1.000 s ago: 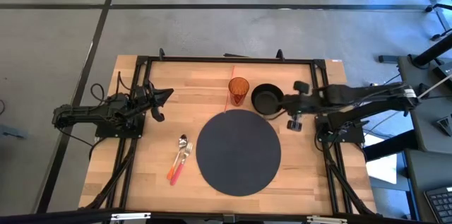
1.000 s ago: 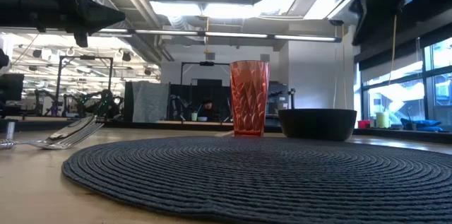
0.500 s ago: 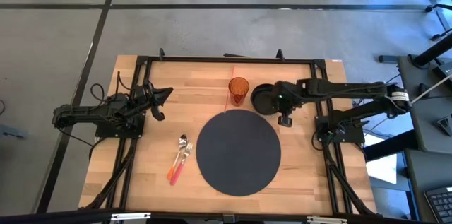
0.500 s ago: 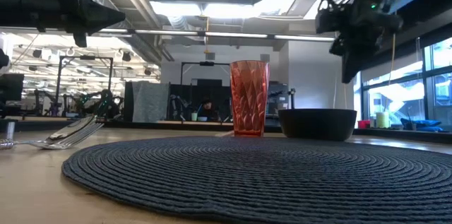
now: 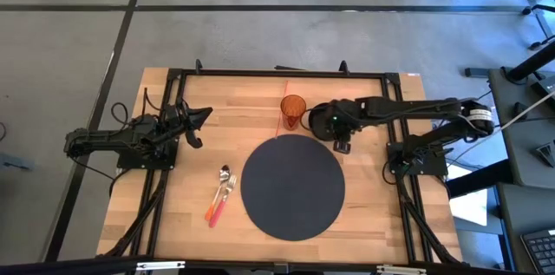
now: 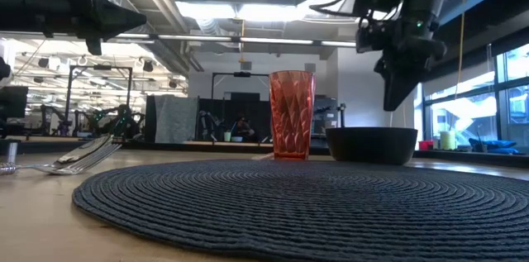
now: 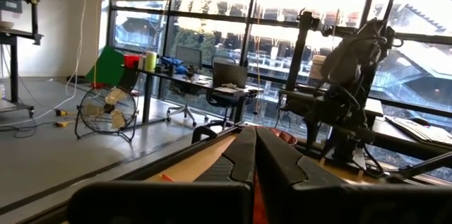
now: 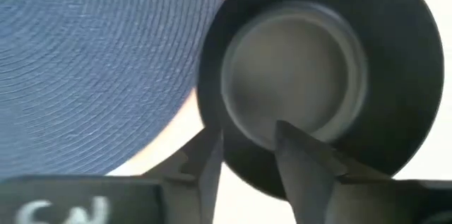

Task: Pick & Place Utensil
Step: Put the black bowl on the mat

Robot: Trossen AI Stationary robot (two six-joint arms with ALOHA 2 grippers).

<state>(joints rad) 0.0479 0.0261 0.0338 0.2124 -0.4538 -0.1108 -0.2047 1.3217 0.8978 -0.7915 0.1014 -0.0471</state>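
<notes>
Spoon (image 5: 222, 176) and fork (image 5: 226, 190) lie flat side by side on the table (image 5: 191, 223), just left of the round dark mat (image 5: 292, 186). Metal heads point toward the far edge; pink-orange handles angle toward the near-left.

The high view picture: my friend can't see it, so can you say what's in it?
The right gripper reaches over a black bowl beside an orange cup, at the far edge of a round dark mat. A spoon and fork lie left of the mat, and the left gripper waits, shut, at the left.

orange cup (image 5: 293, 110), black bowl (image 5: 322, 122), dark mat (image 5: 292, 186)
</notes>
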